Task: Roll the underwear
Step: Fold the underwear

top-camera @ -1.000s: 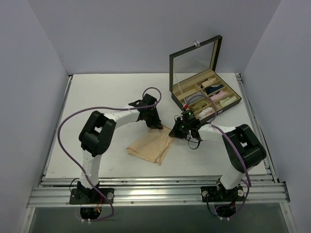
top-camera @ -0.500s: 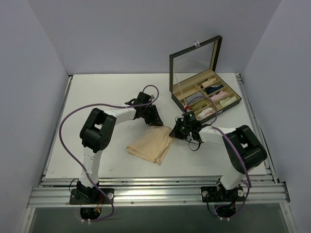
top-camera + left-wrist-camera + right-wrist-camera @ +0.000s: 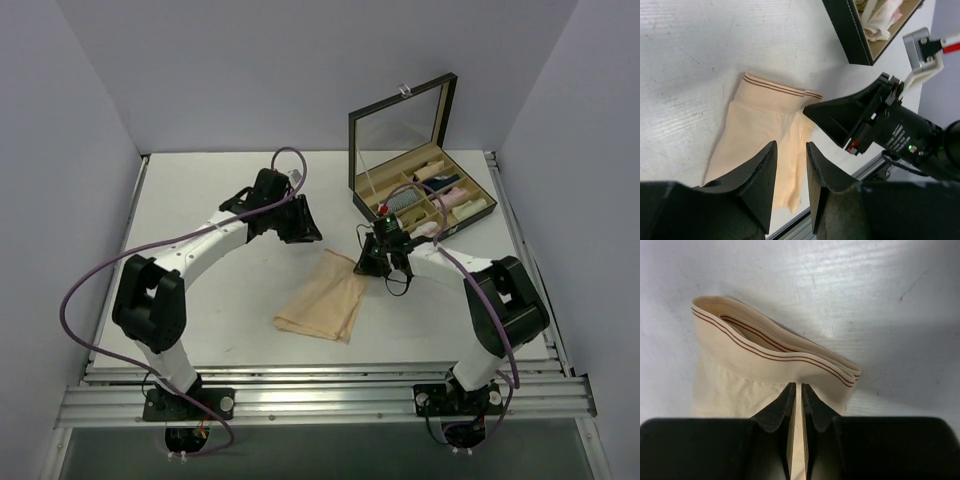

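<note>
The left arm (image 3: 222, 238) has pulled back off the underwear (image 3: 325, 300) — left jaws released — while the right jaws clench its waistband (image 3: 775, 352).

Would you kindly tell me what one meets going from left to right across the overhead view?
left arm's elbow → underwear → open compartment box → right arm's elbow
</note>
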`<state>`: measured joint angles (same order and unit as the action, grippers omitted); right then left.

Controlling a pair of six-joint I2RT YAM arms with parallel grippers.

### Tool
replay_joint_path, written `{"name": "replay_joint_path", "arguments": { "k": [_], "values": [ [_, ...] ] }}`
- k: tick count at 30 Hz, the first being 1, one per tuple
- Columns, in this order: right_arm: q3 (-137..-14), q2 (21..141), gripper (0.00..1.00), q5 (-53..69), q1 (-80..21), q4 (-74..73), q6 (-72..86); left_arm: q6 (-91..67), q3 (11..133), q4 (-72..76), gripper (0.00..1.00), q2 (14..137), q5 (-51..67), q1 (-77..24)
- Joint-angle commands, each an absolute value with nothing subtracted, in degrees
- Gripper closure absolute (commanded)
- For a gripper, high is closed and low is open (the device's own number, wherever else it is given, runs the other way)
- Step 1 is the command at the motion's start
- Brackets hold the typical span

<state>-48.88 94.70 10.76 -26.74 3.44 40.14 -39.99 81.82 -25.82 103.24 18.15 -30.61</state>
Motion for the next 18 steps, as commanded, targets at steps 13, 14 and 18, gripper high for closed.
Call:
{"name": "replay_joint_path", "arguments": {
  "k": [13, 14, 18],
  "values": [
    [-61.1, 101.1, 0.92, 15.2, -29.4, 4.1, 39.2, -40.9, 68.0, -23.4, 0.62, 103.4, 15.3, -30.4],
    [-60.8, 101.6, 0.92, 15.6, -29.6, 5.3, 39.5, -40.9, 67.5, -23.0, 0.62, 103.4, 15.2, -30.3],
    [-59.8, 105.3, 0.92, 15.8, -30.1, 7.7, 40.7, -41.0, 65.2, -22.7, 0.62, 103.3, 14.9, -30.4]
  ]
}}
